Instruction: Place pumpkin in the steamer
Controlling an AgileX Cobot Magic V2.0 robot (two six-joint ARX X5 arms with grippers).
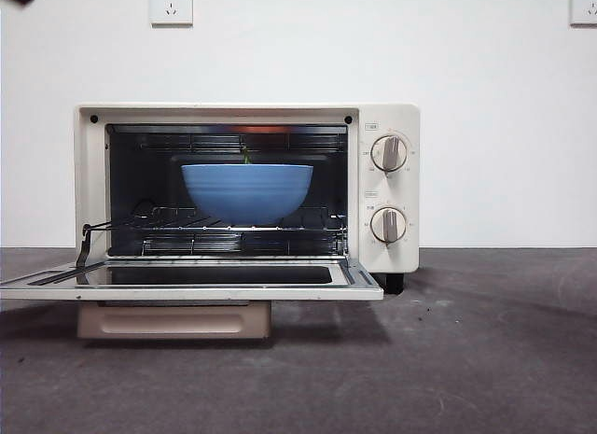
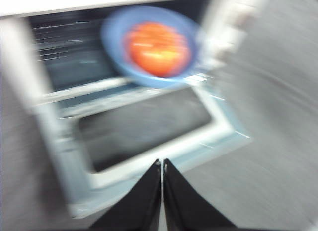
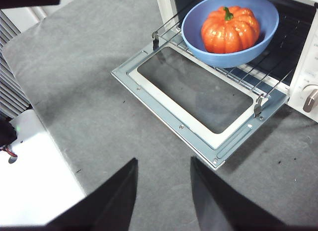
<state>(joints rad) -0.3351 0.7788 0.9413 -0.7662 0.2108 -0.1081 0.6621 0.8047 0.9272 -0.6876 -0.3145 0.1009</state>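
- Pumpkin [image 3: 229, 30] sits in bowl [image 3: 198, 39] on steamer [image 1: 387, 257] rack; door [image 3: 198, 99] down, likely for loading.
- Left gripper [image 2: 162, 164] clenched, empty; right gripper [image 3: 163, 166] released, clear.

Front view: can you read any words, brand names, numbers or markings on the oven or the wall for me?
No text here reads clearly.
Small labels above each knob on the oven: too small to read.
Dial marks ringing both knobs: too small to read.
No brand name shows on the oven's front.
Wall sockets: no lettering visible.
Blue bowl and pumpkin: unmarked.
Left wrist view: too blurred for any text.
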